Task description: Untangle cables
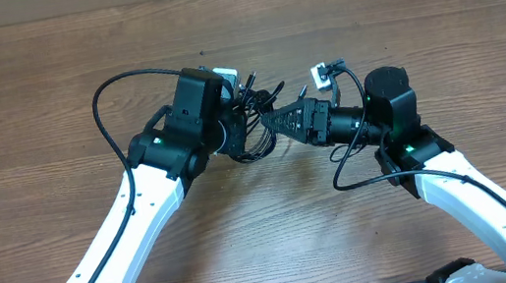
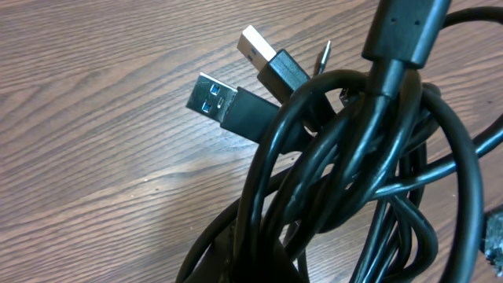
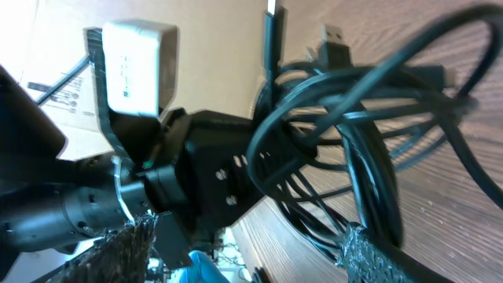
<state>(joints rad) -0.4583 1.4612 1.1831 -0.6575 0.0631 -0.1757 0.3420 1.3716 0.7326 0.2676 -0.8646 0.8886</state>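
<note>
1. Black loops of the cables crowd the left wrist view, with two plugs poking out over the worktop. The bundle sits mid-worktop between the two arms, still one knot.
2. Left fingers are pressed together on the bundle's left side. Right fingers are spread wide, with several strands lying across one of them.
3. Risk: if the right fingers shut now they likely catch many strands at once, and pulling then cinches the knot instead of freeing one cord.
4. Risk: a loop may snag on the mesh-covered right finger and drag the whole bundle out of the left grip.
5. Risk: a plug could hook inside a loop and jam when pulled.
6. Pose: both arms reach inward and meet nose to nose at the bundle. The left forearm angles up from the lower left, and the right wrist lies roughly level, pointing left.
</note>
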